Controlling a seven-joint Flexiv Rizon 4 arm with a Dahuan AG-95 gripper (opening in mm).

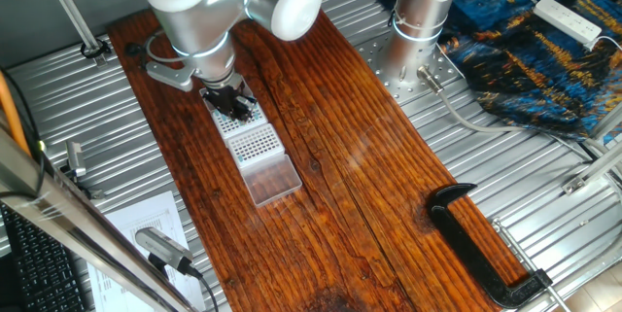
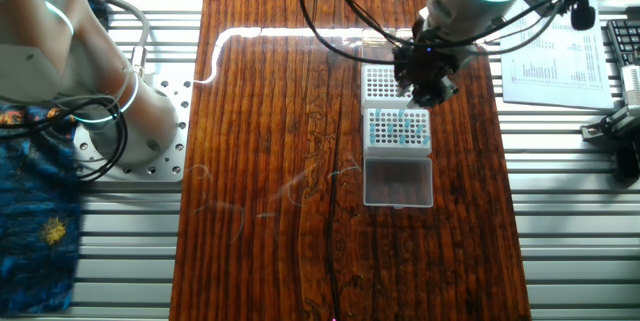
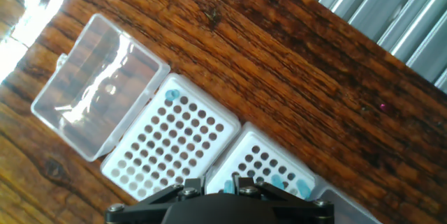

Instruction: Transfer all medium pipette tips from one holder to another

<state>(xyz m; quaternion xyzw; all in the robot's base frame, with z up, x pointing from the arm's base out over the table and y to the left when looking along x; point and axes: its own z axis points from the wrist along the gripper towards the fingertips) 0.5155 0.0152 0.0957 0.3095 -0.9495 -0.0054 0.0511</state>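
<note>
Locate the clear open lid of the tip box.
In the other fixed view, the clear lid lies flat on the wooden table, attached to the tip rack on the side away from the gripper.

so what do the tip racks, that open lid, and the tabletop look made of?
Tip racks: opaque white, matte, probably moulded plastic, given the regular grid of holes.
Lid: clear glossy plastic, by the look; the wood grain shows through it and it catches glare.
Tabletop: dark reddish wood planks with strong grain; the bright reflections suggest a varnish or oil finish.

Gripper [image 2: 425, 86] over pipette tips [image 2: 400, 124]
</note>
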